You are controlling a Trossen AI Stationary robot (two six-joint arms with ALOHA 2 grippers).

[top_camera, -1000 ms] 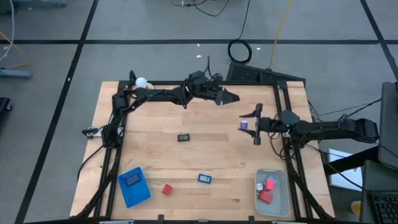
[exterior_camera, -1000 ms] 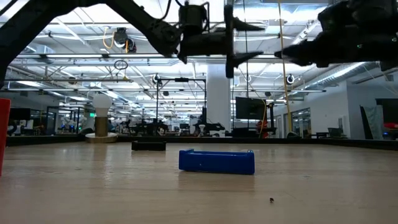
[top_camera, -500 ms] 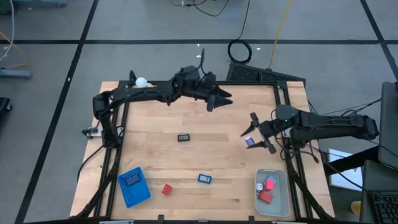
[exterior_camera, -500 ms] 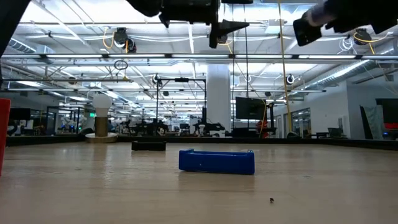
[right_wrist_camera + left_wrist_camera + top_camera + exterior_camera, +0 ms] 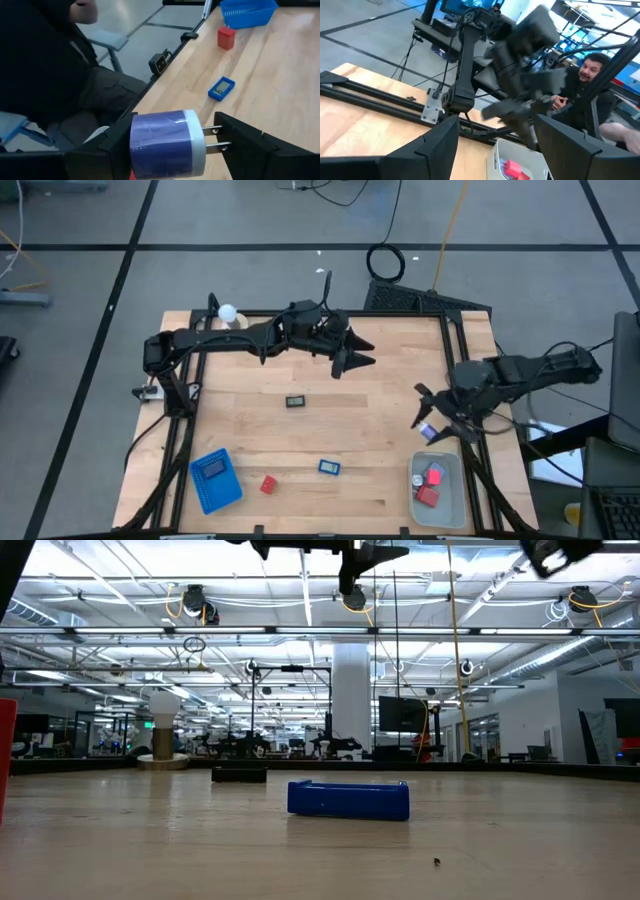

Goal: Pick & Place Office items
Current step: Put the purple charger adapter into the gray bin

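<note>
The right gripper (image 5: 430, 423), its two dark fingers clamped on a purple-and-white plug adapter with two metal prongs (image 5: 167, 144), hangs just beside the pale translucent bin (image 5: 452, 510) holding red blocks (image 5: 428, 496), while the left gripper (image 5: 362, 352) hovers open over the table's far side.

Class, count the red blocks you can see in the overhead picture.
3: one red block on the table beside the blue tray; two red blocks inside the pale bin. Others may be hidden.
</note>
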